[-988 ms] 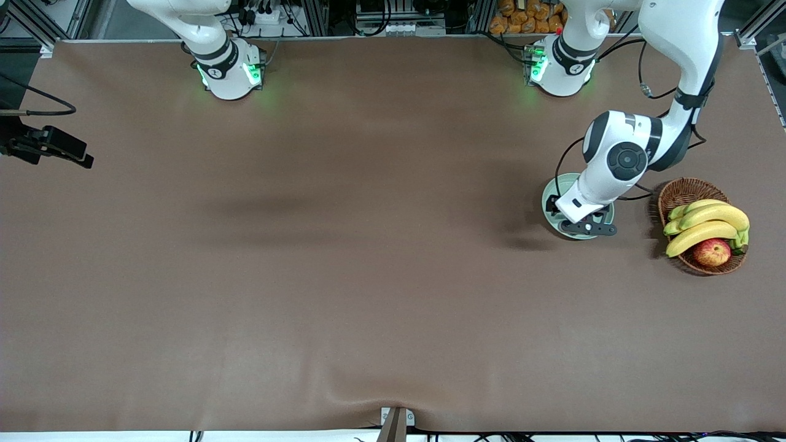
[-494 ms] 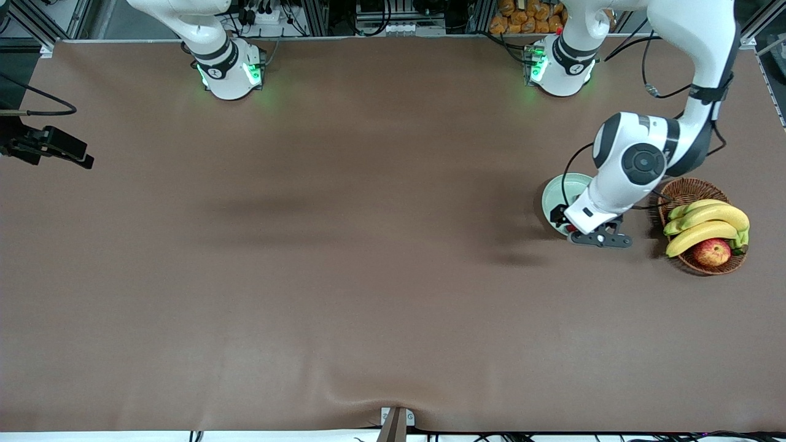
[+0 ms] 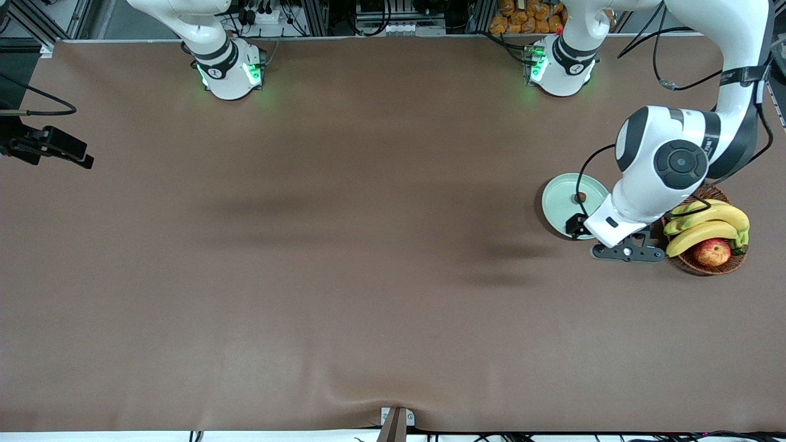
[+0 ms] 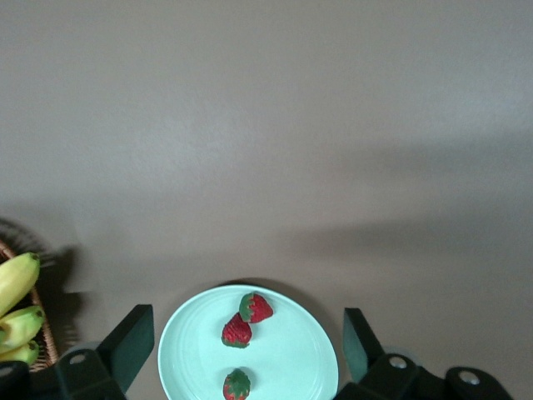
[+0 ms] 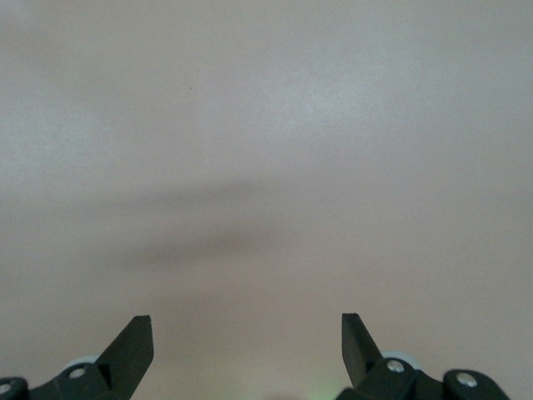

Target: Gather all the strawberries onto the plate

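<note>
Left gripper [image 4: 241,354] pulled off plate [image 4: 291,367] (jaws spread, empty); 3 strawberries [image 4: 236,331] in; right gripper [image 5: 247,354] spread.

Light falls evenly and softly from overhead, leaving the brown table [image 3: 344,276] matte with no hard glare. Broad, blurred shadow bands cross the cloth in all three views. Green lamp glow spills around both arm bases. The plate [image 4: 283,367] under the left gripper [image 4: 247,350] shows a mild sheen. The right wrist view looks paler and slightly washed out. Focus is acceptable throughout.
</note>
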You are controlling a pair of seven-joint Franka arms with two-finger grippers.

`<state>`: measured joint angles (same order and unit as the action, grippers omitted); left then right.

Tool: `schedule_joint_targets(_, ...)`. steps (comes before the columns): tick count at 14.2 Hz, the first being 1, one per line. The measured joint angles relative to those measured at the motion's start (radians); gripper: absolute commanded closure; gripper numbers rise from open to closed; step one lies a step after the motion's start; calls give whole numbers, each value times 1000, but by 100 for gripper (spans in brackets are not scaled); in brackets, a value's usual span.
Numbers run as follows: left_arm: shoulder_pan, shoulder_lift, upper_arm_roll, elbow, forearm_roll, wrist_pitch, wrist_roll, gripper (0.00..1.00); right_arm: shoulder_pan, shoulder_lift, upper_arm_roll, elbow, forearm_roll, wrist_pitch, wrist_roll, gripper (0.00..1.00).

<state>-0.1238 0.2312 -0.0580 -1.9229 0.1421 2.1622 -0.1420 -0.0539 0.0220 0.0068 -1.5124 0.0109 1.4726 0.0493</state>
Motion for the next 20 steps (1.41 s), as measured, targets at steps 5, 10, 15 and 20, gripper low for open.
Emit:
schedule_joint_targets(5,7,16,7,87,0,0,18,0,0,0,0,0,0,6,0,0)
schedule_joint_targets(10,84,5,-29,141,-2,-20,73,0,0,0,0,0,0,10,0,0)
schedule_joint_targets(15,128,-62,-102,167,-49,-104,73,0,0,0,0,0,0,10,0,0)
schedule_joint_targets(20,126,-244,-96,233,-130,-382,73,0,0,0,0,-1,0,10,0,0)
